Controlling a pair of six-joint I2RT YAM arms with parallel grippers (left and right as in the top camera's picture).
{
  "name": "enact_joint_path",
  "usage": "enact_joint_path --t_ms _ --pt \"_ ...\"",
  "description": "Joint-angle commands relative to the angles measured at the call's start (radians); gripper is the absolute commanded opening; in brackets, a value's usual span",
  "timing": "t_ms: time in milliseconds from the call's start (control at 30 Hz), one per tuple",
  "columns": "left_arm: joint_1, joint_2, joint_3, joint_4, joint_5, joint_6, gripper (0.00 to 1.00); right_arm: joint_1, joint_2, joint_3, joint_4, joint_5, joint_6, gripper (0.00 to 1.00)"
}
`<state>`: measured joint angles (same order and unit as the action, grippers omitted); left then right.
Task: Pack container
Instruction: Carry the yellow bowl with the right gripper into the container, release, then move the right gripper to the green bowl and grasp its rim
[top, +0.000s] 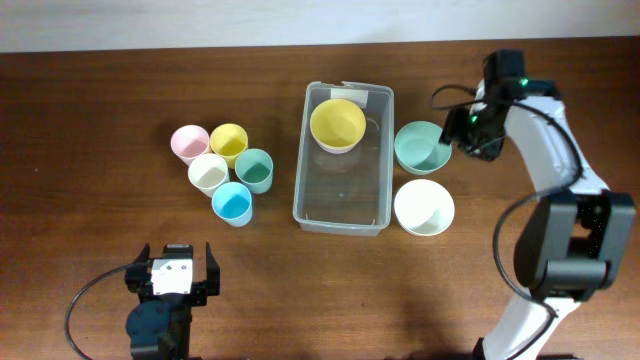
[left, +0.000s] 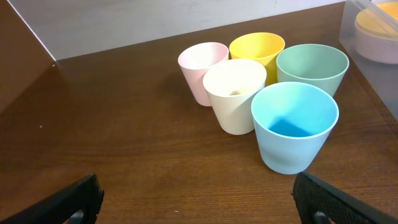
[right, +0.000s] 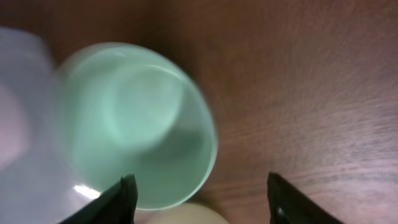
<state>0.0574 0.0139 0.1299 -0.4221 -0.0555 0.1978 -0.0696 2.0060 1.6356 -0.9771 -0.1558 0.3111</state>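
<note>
The clear container (top: 343, 195) stands mid-table with a white label at its far end and a yellow bowl (top: 337, 124) inside. Its corner shows in the left wrist view (left: 379, 68). A green bowl (top: 419, 147) and a white bowl (top: 424, 207) sit right of it. My right gripper (top: 458, 133) is open just above the green bowl's right rim (right: 140, 124), one finger over the bowl, one over the table. My left gripper (top: 175, 272) is open and empty at the front left, facing a cluster of cups (left: 267, 93).
Several pastel cups stand left of the container: pink (top: 189, 142), yellow (top: 229, 143), cream (top: 208, 173), green (top: 254, 170), blue (top: 232, 204). The right arm's cable loops near the table's back right.
</note>
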Motion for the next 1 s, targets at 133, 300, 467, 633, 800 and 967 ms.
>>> enact_joint_path --t_ms 133,300,467,633,800,967 --pt "-0.005 -0.009 -0.006 0.003 0.015 -0.009 1.0 -0.005 0.094 -0.092 0.125 -0.006 0.019 0.36" --pt "-0.005 -0.009 -0.006 0.003 0.014 -0.009 1.0 -0.005 0.093 -0.092 0.177 -0.061 0.019 0.2" --pt "-0.005 -0.009 -0.006 0.003 0.015 -0.009 1.0 -0.01 0.09 -0.09 0.185 -0.058 0.028 0.04" --pt "-0.005 -0.009 -0.006 0.003 0.015 -0.009 1.0 -0.05 0.015 -0.061 0.142 -0.054 0.093 0.04" --pt "-0.005 -0.009 -0.006 0.003 0.014 -0.009 1.0 -0.053 -0.121 0.01 0.121 -0.156 0.117 0.04" --pt "-0.005 -0.009 -0.006 0.003 0.015 -0.009 1.0 0.022 -0.232 0.081 0.117 -0.235 0.116 0.04"
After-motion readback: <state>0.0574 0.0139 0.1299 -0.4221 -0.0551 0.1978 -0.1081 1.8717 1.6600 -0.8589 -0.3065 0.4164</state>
